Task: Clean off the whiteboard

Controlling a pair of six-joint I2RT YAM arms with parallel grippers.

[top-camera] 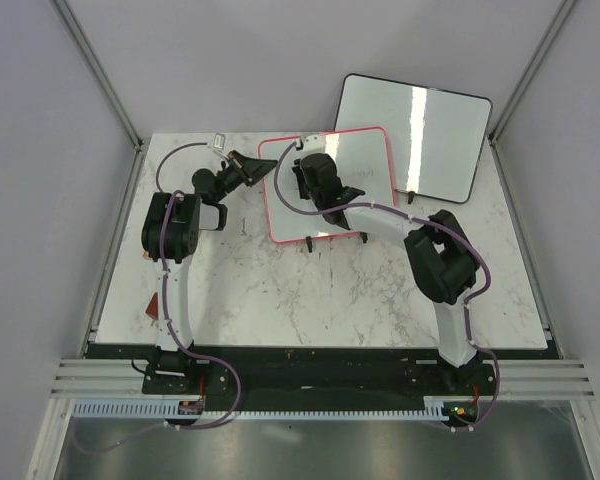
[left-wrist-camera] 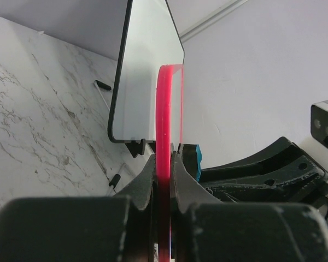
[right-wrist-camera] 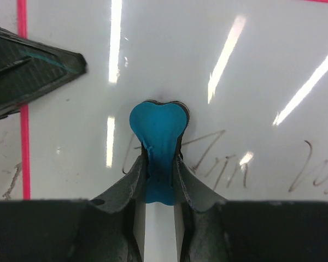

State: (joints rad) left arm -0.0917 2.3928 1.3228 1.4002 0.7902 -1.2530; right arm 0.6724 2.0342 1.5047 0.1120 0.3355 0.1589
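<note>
Pink-framed whiteboard [top-camera: 365,165] sits at the rear-centre of the marble desk [top-camera: 310,290], turned a bit askew. Small black feet [top-camera: 310,243] show along its near edge.

L pincer [top-camera: 260,168] is at the board's left edge. In the left wrist view it's [left-wrist-camera: 164,164] nipped narrow on the pink frame, one finger each side, rim running straight up btwn them.

R pincer [top-camera: 315,185] is out over the white face, roughly mid-board. Up close it [right-wrist-camera: 159,164] is closed on a blue eraser [right-wrist-camera: 156,131], w/ the rounded head sticking out past the fingertips. The head looks pressed on the surface, though I can't be sure of contact.

Dark handwriting [right-wrist-camera: 218,158] runs to the right of the eraser, w/ a few strokes just beside the fingers. A marble vein sits by the pink edge at far left of that view.

Black-framed board [top-camera: 415,135] stands behind and to the right, apart from the pink one, its top reaching past the desk's back edge. From the left wrist it shows just behind the pink rim.
</note>
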